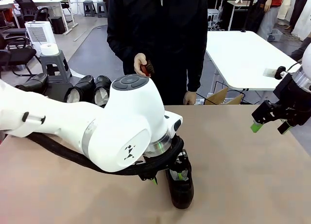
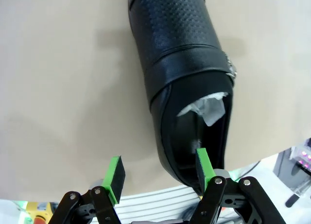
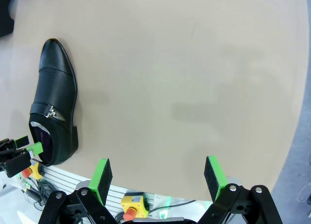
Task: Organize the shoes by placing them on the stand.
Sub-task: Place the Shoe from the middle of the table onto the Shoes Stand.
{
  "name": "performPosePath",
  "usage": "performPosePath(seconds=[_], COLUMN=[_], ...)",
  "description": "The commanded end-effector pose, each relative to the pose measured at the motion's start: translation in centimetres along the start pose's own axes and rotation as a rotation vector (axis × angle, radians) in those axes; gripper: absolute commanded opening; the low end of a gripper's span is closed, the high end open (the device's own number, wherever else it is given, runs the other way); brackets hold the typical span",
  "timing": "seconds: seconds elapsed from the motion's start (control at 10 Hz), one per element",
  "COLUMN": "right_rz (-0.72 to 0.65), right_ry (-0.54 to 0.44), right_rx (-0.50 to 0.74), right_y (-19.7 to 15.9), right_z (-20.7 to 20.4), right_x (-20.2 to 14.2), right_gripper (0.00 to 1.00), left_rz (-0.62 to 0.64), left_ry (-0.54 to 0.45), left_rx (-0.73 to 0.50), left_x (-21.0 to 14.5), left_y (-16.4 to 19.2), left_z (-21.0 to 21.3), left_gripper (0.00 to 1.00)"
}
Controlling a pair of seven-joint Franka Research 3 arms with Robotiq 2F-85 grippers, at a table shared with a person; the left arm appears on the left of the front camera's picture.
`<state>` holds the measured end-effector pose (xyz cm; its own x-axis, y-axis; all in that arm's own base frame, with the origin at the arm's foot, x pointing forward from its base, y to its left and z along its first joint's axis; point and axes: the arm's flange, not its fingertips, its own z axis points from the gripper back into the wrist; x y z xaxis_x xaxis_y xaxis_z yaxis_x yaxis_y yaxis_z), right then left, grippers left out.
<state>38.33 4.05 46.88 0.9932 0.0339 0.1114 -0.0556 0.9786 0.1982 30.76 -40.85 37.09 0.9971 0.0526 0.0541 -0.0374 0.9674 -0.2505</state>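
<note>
— One shoe (image 1: 181, 190) flat on the table (image 1: 243, 175), heel close by the table's edge. Left gripper (image 2: 160, 168) right on it?

— Right at the heel end. Fingers spread and straddling the shoe's side wall: one green pad (image 2: 204, 165) down inside the opening, next to the white paper stuffing (image 2: 206, 105), the other pad (image 2: 115, 173) outside and clear of the leather. Nothing pinched yet.

— Risks from here?

— Closing on one thin, glossy wall only. Likely to let the toe swing down on the lift, or to let the leather slide out of the pads. Could also shove the heel over the edge if nudged heelward before closing.

— And the right gripper (image 1: 269, 123)?

— Hanging well off to the right of the shoe, above the table, fingers wide apart, holding nothing.

— Room to move?

— Plenty of bare table to the shoe's right and beyond it. Tight behind the heel, with the edge right there. Far beyond the shoe and to its left, three more shoes (image 1: 80, 90) side by side, seemingly on the stand (image 1: 57, 93). Hard to tell how much free room is left there. Straight beyond the shoe, a person's hand (image 1: 140, 63) holding a brown brush (image 1: 147, 68). Better to keep the carry well left of that.
</note>
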Motion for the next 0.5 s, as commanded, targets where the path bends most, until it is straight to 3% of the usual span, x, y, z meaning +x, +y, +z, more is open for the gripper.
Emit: performPosePath(seconds=[0.0,0.4], right_rz=[0.002,0.002], right_ry=[0.001,0.001], right_rx=[0.007,0.007], right_y=[-0.03,-0.03], right_z=[0.00,0.00], right_x=[-0.05,-0.05], right_gripper=[1.00,1.00], left_rz=[-0.009,-0.031], left_ry=[0.021,0.014], left_rx=[0.050,0.060], left_x=[0.97,1.44], left_y=[-1.18,-1.77], left_z=[-0.86,-1.27], left_gripper=[0.77,0.77])
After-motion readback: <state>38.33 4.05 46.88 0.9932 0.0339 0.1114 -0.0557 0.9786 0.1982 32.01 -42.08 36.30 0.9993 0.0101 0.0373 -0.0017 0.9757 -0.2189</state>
